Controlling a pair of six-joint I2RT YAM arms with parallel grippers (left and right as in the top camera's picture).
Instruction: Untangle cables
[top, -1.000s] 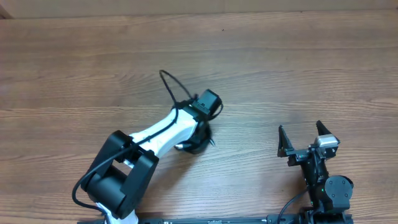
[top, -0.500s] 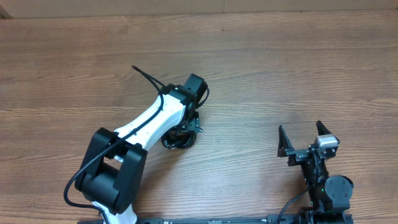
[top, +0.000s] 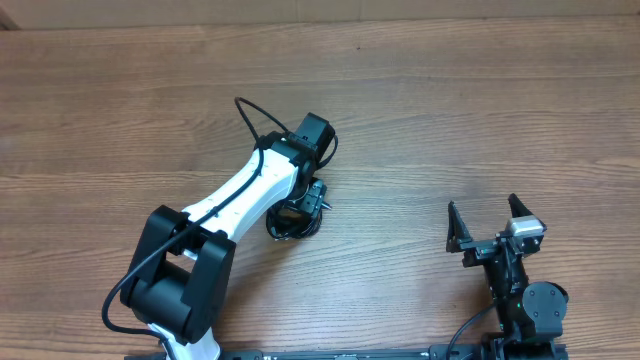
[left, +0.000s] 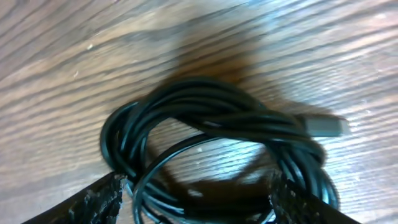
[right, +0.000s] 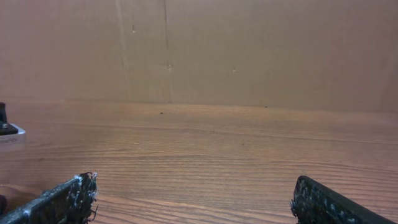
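I see the cables (left: 211, 118) as one coiled black bundle lying flat on the wood counter (left: 56, 56). In the overhead view it sits a bit left of ctr, tucked right under the end of the L arm (top: 240, 200). From the L wrist cam the loops overlap in a rough oval, several strands running side by side. I can't separate one cord from another. One grey plug (left: 324, 126) pokes out on the right side of the coil, resting on the wood.

The L pincer (left: 199, 208) is released. Its two fingertips (left: 99, 199) show in the bottom corners of the wrist view, spread wide, w/ the near part of the coil lying btw them. I can't tell if either tip touches a strand, but nothing is pinched. The arm's own thicker black wire (top: 250, 115) arcs up behind the wrist, apart from the bundle.

The R pincer (top: 483, 215) is released too, jaws fully spread and holding nothing. It's parked near the counter's lower-right edge, well apart from the coil. The R wrist cam gives me only bare wood grain btw its tips and a plain brown board (right: 249, 50) at the back.
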